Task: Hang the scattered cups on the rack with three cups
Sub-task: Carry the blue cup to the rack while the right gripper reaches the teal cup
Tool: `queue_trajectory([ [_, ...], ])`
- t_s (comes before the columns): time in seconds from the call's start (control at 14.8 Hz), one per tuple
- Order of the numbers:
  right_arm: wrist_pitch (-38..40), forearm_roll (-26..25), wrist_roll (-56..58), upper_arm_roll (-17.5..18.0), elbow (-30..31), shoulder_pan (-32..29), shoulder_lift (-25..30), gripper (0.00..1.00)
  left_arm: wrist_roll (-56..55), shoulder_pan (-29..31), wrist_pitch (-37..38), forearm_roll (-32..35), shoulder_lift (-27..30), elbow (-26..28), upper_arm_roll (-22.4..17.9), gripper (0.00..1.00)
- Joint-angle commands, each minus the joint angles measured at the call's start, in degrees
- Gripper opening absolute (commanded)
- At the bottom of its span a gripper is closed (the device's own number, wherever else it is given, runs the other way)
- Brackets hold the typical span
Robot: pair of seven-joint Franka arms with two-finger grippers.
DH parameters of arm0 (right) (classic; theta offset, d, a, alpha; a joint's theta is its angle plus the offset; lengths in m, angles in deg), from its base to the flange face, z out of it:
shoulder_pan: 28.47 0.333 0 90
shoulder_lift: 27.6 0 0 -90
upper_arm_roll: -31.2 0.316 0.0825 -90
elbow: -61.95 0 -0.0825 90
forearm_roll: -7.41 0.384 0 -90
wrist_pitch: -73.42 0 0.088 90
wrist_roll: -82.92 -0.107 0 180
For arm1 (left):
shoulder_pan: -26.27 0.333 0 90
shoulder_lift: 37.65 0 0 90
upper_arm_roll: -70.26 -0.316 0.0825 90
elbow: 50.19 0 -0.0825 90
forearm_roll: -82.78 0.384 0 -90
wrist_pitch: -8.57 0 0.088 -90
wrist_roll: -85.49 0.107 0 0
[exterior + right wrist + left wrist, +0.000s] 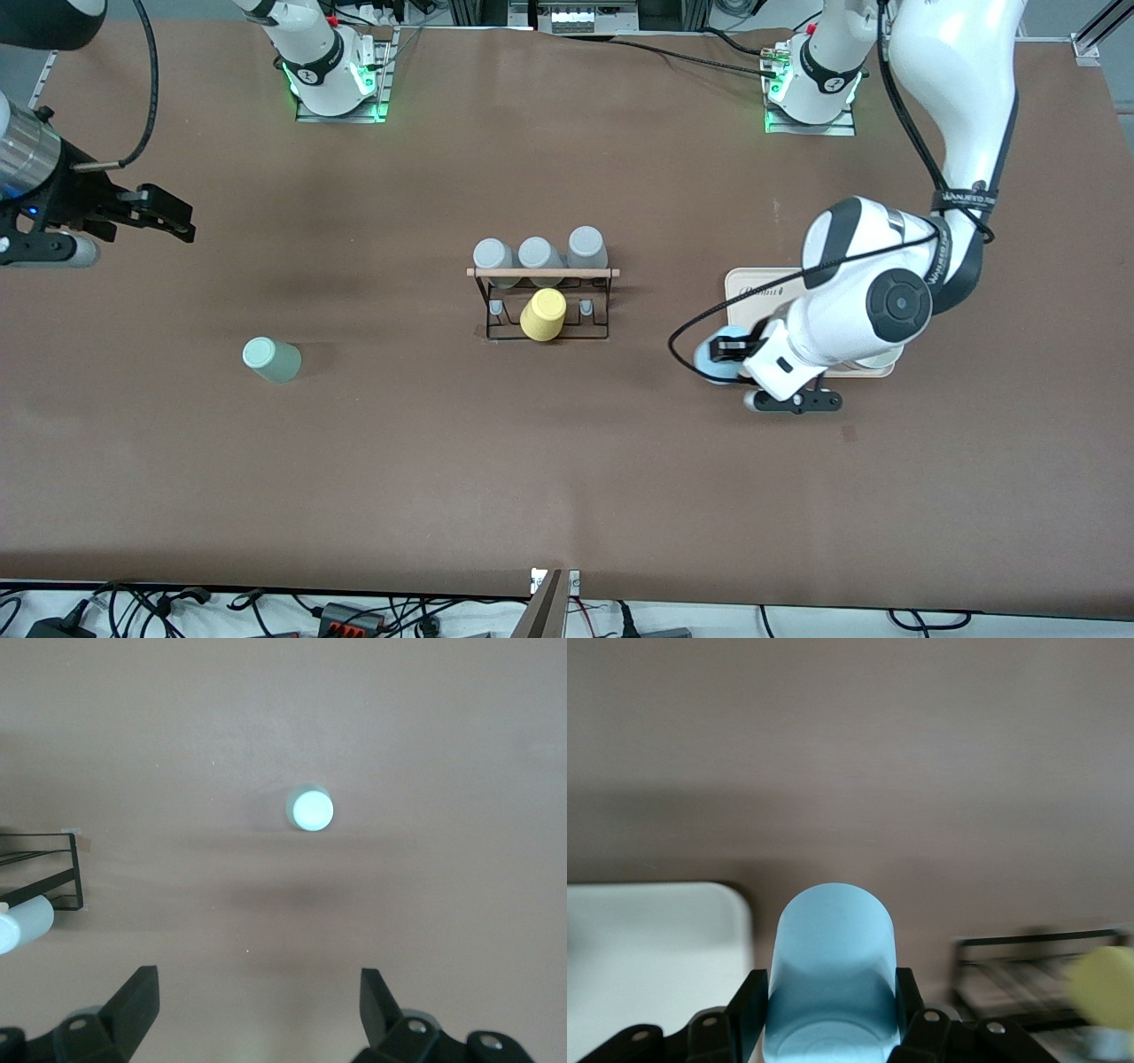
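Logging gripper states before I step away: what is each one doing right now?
Left gripper: shut on the light blue cup, beside the cream tray.
Right gripper: open, holding nothing, above the table; this arm is moving.

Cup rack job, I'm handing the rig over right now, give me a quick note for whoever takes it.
Left gripper: shut on the light blue cup, beside the cream tray.
Right gripper: open, moving in the air at the right arm's end of the table.
Rack: three grey cups and a yellow cup already on it.
Mint-green cup: untouched on the table, toward the right arm's end.
Done: blue cup grasped. Left: hang it, then fetch and hang the mint-green one.
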Motion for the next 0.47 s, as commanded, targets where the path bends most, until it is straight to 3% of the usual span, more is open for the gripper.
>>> queue_trajectory([
  [0.0,-1.3,-0.3,-0.1,0.5,-0.3,-0.2,-3.5,1.0,-9.5,-3.5,2.0,-5.0,-1.7,-6.1,0.0,0.0],
  [0.4,-20.4,-0.6,-0.1,0.2,13.8,-0.9,-7.3,1.0,-21.0,-11.2,1.9,-7.5,-2.0,-7.0,-0.1,0.0],
])
